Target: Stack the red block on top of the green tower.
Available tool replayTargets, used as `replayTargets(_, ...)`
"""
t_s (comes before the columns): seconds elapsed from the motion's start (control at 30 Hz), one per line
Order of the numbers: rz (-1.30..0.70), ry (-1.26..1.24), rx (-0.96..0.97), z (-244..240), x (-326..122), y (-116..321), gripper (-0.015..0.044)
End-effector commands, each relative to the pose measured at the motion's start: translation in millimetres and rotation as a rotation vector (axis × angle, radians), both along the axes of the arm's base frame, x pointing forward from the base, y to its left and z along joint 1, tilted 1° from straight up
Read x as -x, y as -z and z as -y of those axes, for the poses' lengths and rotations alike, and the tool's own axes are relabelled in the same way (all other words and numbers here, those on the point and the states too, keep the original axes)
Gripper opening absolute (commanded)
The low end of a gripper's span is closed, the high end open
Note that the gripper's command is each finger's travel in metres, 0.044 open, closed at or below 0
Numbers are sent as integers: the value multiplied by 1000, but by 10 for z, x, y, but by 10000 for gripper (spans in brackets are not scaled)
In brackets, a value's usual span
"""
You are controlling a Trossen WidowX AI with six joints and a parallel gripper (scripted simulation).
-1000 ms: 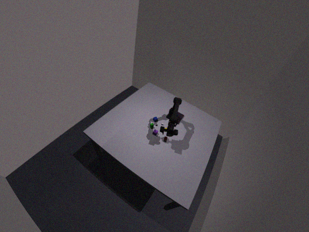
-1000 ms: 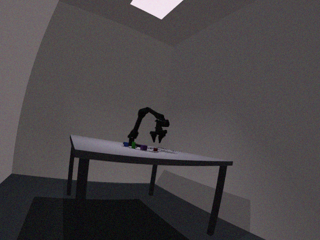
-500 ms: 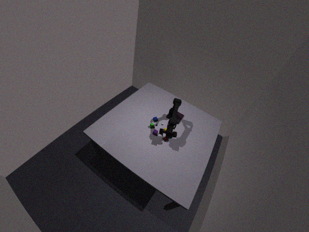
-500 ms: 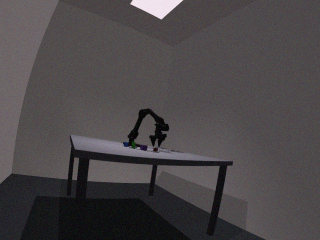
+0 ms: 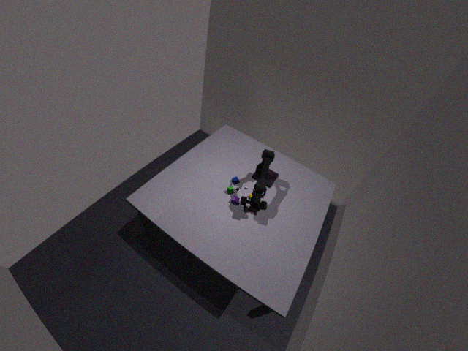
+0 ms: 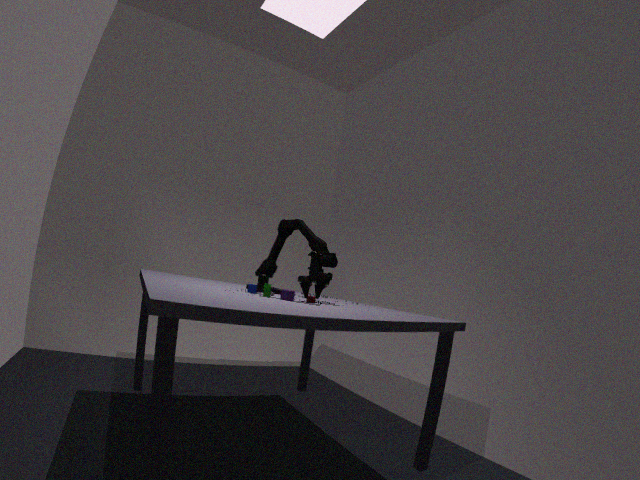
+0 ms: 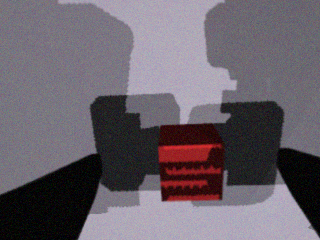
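The red block point(image 5: 250, 210) point(image 6: 310, 300) point(image 7: 191, 165) sits on the table, mostly hidden by the arm in the top view. My gripper point(image 5: 250, 212) point(image 6: 311, 296) point(image 7: 188, 159) points down over it, open and empty. In the wrist view the block appears between the two widely spread fingertips, with visible space on both sides. Whether the tips are level with the block is hard to tell. The green tower point(image 5: 229, 190) point(image 6: 266, 289) stands upright on the table, left of the gripper in the top and exterior views, with nothing on top.
A purple block point(image 5: 235, 199) point(image 6: 287, 295) sits between the green tower and the gripper in the exterior view. A blue block point(image 5: 235, 180) point(image 6: 251, 288) is beyond the tower. A yellow piece point(image 5: 250, 196) lies beside the arm. Small white point(image 5: 246, 187) and dark point(image 5: 237, 189) bits lie nearby.
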State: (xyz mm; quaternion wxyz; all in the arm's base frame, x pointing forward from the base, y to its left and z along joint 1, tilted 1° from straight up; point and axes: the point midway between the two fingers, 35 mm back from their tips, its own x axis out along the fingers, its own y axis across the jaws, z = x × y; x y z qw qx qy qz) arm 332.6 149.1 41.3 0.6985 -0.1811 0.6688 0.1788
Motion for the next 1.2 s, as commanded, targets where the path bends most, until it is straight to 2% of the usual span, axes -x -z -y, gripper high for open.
replayTargets(0.0,-5,-5,7,14,11,94,440)
replayTargets(0.63,-8,0,4,15,10,112,440)
replayTargets(1.03,-8,0,4,15,10,112,125)
replayTargets(1.17,-8,0,4,15,10,112,98)
